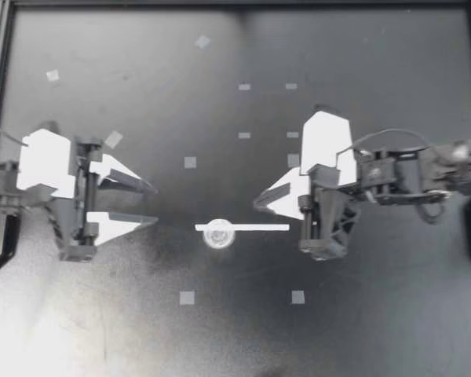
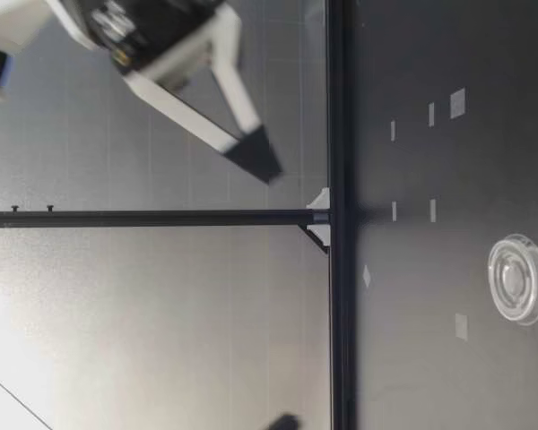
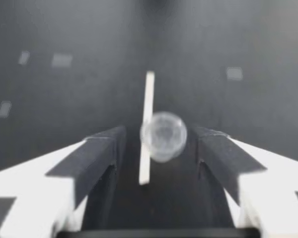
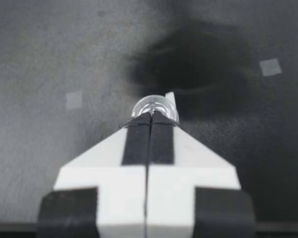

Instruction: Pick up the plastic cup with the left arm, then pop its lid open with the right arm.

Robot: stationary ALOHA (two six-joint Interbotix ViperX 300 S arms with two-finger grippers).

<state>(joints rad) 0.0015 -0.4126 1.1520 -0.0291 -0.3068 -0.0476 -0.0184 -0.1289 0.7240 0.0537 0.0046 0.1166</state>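
**Ana:** What are the fingers doing?

**Ben:** The fingers point(image 1: 122, 225) of my left gripper point(image 1: 153, 205) are wide apart, with nothing between them. The fingers point(image 1: 286, 192) of my right gripper point(image 1: 259, 203) are pressed tight together. They hold nothing too.

**Ana:** What is closest to them?

**Ben:** A small clear round plastic cup point(image 1: 218, 234). It sits on the black bench point(image 1: 361, 330), in the gap between the two grippers. On the top camera's clock, it lies between 3 and 4 o'clock from my left fingers. From my right fingers it lies at about 8 o'clock. My right gripper is the nearer one.

**Ana:** And that white thing?

**Ben:** It is a thin flat white strip point(image 1: 255, 228). Its long side runs from 9 o'clock to 3 o'clock, in line with the two arms. The cup is at its 9 o'clock end. It may sit on the strip or only touch it, I cannot tell.

**Ana:** What do the wrist cameras show?

**Ben:** The left one shows the cup point(image 3: 163, 135) straight ahead of the open gap. The right one shows it point(image 4: 151, 105) just past the closed tips.

**Ana:** Anything else?

**Ben:** Little grey tape squares point(image 1: 187, 298), spread over the bench.
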